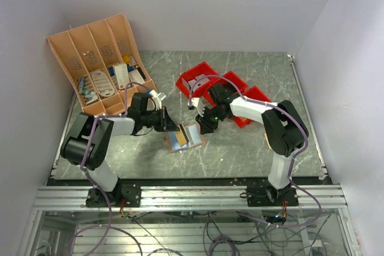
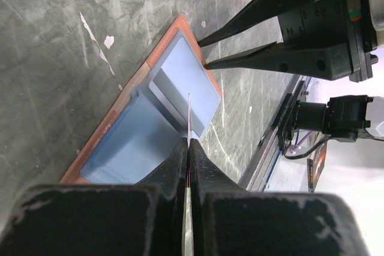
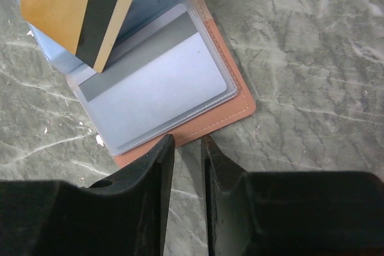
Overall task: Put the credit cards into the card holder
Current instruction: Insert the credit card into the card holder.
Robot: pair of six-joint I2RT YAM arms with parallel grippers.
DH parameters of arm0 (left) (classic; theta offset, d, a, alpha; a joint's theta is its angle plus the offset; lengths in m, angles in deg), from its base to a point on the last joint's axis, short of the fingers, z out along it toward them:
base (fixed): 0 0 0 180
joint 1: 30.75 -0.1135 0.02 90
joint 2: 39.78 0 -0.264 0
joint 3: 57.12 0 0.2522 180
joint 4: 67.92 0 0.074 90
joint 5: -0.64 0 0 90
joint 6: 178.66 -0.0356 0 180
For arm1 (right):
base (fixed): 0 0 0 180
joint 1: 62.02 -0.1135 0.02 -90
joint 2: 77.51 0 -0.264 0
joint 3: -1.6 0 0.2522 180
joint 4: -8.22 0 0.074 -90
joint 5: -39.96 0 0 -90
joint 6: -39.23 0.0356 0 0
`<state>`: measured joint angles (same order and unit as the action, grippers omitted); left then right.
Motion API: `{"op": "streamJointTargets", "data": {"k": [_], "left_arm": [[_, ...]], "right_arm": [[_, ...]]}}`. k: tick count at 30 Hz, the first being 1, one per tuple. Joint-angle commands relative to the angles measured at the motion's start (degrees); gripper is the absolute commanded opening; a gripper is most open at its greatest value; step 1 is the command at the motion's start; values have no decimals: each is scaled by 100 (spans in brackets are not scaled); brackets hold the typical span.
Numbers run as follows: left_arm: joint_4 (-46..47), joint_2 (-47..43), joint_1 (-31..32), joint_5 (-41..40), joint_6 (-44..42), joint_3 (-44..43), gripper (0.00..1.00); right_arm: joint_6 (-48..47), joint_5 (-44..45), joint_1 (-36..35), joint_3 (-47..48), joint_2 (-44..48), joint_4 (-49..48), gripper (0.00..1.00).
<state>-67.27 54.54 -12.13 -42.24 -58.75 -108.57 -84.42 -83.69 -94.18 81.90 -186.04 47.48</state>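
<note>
The card holder [image 1: 191,136] lies opened flat on the marble table [image 1: 258,148], between my two arms and close to both. Its tan cover faces down and its clear sleeves [image 3: 162,82] face up. My left gripper [image 2: 188,142] is clamped tight on a gold card [image 3: 60,4] with a black stripe, held by one short end so the free end reaches out over the holder's left half. In the left wrist view the card shows only as a thin edge, pointing at the step where one sleeve overlaps the next. A pale card [image 3: 150,70] with a grey stripe seems to sit under the uppermost sleeve already. My right gripper [image 3: 187,142] has its fingers a narrow slit apart, with the tips at the holder's near right edge. They sit side by side along the tan rim's outer edge, though I cannot tell whether they touch it. The holder's long axis runs roughly from one arm to the other, so I judge the gold card must slide along that line, away from my left arm, into a sleeve mouth. The left arm is plainly the one to do it, and the right could steady the cover. There is bare table around the holder's near and right edges, and the red bins [image 1: 207,76] and the organiser rack [image 1: 90,52] stand well apart.
</note>
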Motion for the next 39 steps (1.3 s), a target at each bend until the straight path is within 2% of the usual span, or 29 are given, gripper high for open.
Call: {"op": "streamJointTargets", "data": {"k": [1, 21, 39], "left_arm": [[822, 142, -59, 200, 423, 113, 7], [245, -20, -95, -139, 364, 372, 7], [1218, 455, -95, -185, 932, 575, 7]], "right_arm": [[-30, 115, -15, -83, -110, 28, 25], [-2, 120, -9, -107, -94, 29, 24], [34, 116, -12, -124, -36, 3, 24]]}}
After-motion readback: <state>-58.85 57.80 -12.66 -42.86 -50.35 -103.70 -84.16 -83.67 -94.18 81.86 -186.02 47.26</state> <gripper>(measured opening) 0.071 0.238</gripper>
